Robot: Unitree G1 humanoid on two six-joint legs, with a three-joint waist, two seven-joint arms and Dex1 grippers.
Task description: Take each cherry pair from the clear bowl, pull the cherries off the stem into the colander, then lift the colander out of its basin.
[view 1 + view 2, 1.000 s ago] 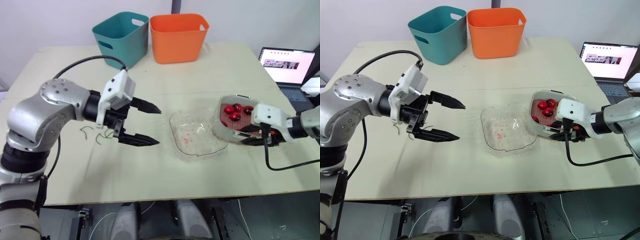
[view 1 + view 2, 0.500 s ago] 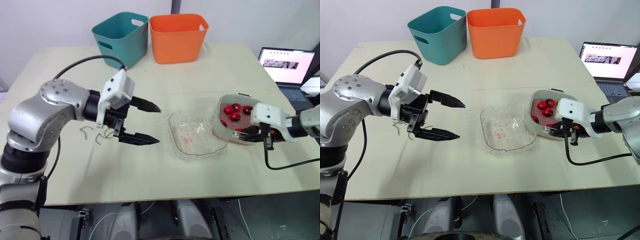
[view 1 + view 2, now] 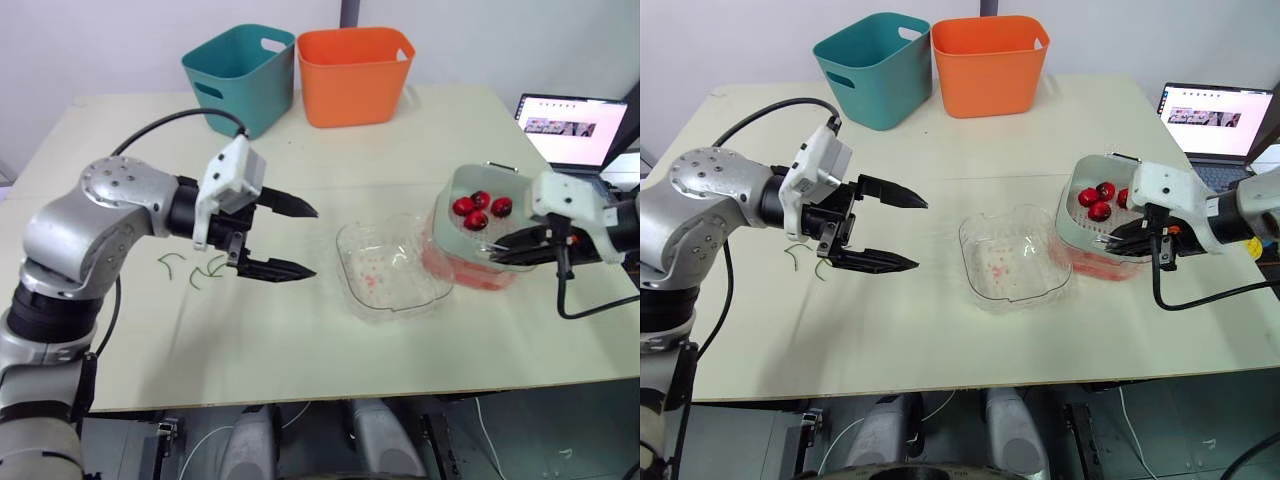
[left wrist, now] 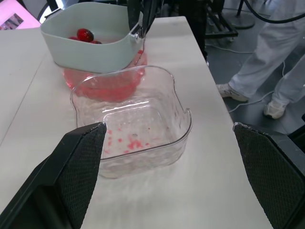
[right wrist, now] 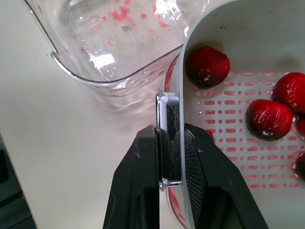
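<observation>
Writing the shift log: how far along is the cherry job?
Done: the clear bowl is empty and bare stems lie on the table; cherries sit in the colander. In hand: the right hand is shut on the colander's rim, holding it raised over the red basin. Left: lifting it fully clear. The left hand is open, idle.

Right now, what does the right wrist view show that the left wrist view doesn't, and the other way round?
Right wrist view: the right gripper shut on the metal tab at the rim of the colander, seen close, plus its slotted floor. Left wrist view: the left gripper open, the pink basin under the colander, and a person's legs. Shared: the colander, the cherries in it, and the red-stained clear bowl beside it.
</observation>
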